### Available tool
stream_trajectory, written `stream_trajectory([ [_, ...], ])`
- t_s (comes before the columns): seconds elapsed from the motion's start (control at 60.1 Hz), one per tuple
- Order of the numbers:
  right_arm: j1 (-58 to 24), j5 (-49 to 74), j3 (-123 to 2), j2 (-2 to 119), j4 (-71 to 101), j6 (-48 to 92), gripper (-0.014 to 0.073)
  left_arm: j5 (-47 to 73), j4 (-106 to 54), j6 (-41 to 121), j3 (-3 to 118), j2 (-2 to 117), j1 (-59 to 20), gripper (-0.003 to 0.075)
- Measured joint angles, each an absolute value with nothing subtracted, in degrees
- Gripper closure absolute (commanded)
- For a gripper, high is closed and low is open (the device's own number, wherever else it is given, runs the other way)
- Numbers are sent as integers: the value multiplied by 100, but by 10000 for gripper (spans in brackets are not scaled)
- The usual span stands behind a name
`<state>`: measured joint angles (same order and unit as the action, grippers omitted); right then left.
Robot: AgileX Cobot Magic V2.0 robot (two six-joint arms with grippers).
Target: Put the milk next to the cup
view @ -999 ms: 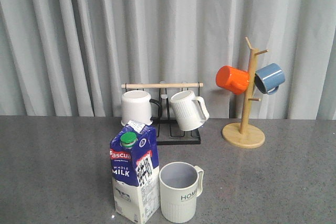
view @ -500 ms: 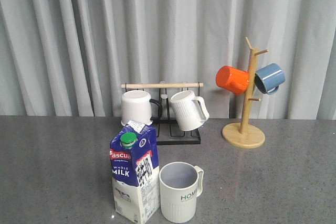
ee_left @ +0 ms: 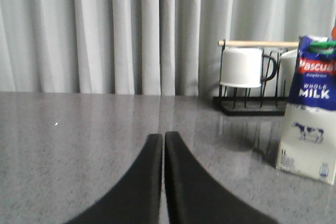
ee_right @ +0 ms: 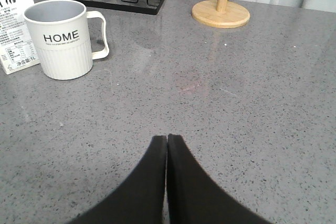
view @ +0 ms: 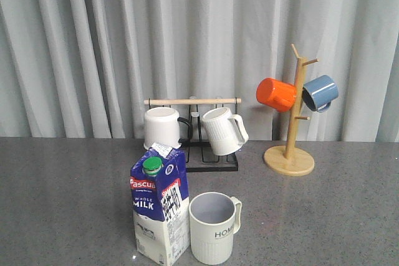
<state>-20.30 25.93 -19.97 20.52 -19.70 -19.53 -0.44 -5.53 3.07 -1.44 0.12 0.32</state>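
Note:
The milk carton (view: pixel 160 207), dark blue above, white below, green cap, stands upright near the table's front, touching or almost touching the left side of the cream ribbed "HOME" cup (view: pixel 214 227). The carton also shows in the left wrist view (ee_left: pixel 310 108) and the cup in the right wrist view (ee_right: pixel 60 38). My left gripper (ee_left: pixel 163 136) is shut and empty, low over bare table, left of the carton. My right gripper (ee_right: pixel 167 138) is shut and empty, over bare table right of the cup. Neither arm shows in the front view.
A black rack (view: pixel 209 161) behind the carton holds a plain white mug (view: pixel 162 127) with a black handle and a white ribbed mug (view: pixel 222 130). A wooden mug tree (view: pixel 290 154) at the back right carries an orange mug (view: pixel 275 94) and a blue mug (view: pixel 320 92). Grey curtain behind.

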Motion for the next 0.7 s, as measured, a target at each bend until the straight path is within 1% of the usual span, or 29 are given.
stream_trajectory([
  [0.2, -2030, 2601, -1997, 2052, -1970, -1953, 599, 219, -553, 344, -144, -66, 86, 728],
  [0.699, -2030, 2602, -1997, 2052, -1970, -1953, 599, 224, -553, 344, -144, -66, 103, 728],
])
